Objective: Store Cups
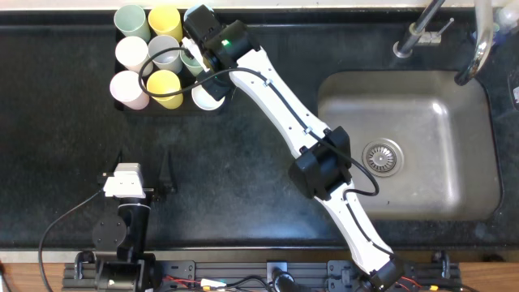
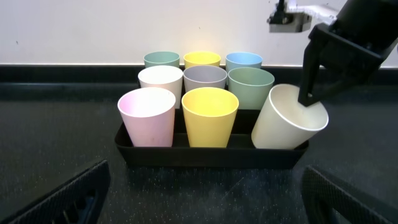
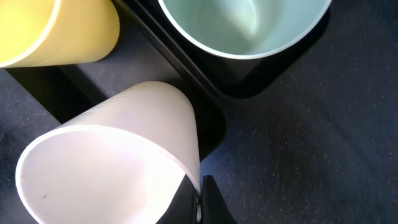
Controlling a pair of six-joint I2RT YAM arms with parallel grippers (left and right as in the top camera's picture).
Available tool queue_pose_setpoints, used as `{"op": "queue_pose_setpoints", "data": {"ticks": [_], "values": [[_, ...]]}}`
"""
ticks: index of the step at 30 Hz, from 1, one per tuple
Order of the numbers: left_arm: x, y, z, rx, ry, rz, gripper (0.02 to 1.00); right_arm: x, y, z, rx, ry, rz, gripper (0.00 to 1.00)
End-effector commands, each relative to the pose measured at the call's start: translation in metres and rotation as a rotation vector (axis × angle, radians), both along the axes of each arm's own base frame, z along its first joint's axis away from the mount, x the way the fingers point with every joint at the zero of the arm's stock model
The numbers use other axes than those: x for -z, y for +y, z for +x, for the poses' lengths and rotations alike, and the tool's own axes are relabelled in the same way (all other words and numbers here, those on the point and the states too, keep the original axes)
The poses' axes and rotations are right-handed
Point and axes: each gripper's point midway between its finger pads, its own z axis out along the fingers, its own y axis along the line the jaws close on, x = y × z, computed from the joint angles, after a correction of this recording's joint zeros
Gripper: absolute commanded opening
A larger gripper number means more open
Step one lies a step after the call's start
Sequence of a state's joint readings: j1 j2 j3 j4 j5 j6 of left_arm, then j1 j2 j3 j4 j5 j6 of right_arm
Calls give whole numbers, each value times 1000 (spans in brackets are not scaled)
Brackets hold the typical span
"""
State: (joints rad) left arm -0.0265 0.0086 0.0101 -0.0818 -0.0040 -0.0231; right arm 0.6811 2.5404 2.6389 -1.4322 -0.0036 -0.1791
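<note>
eight cups [image 2: 209, 115] upright, and the cream cup [image 2: 287, 118] leans in the near right corner of the black tray [image 2: 205, 157], mouth tipped right; right gripper [image 2: 309, 99] pinches its rim from above, left gripper [image 1: 143, 166] sits spread, well nearer.

Kitchen: steel sink [image 1: 442, 150] w/ faucet [image 1: 421, 31], dark countertop [image 1: 49, 138].

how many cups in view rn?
9, all at the black tray. Back row: sage cup, back yellow cup, blue cup. Middle: white cup, grey cup, green cup. Front: pink cup, front yellow cup, and cream cup, tilted, held by the right gripper. None looks hidden.
</note>
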Motion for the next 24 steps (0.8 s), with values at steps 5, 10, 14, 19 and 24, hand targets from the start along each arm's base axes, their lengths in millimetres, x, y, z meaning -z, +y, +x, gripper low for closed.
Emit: {"op": "queue_pose_setpoints", "data": {"ticks": [5, 10, 14, 19, 24], "values": [[0, -2, 0, 10, -2, -8, 998, 3, 6, 2, 16, 5, 21, 730], [0, -2, 0, 10, -2, -8, 998, 3, 5, 5, 24, -4, 18, 980], [0, -2, 0, 10, -2, -8, 998, 2, 3, 12, 53, -35, 10, 998], [0, -2, 0, 10, -2, -8, 998, -6, -22, 37, 206, -158, -83, 998], [0, -2, 0, 9, -2, -8, 998, -69, -46, 44, 275, -228, -24, 998]]}}
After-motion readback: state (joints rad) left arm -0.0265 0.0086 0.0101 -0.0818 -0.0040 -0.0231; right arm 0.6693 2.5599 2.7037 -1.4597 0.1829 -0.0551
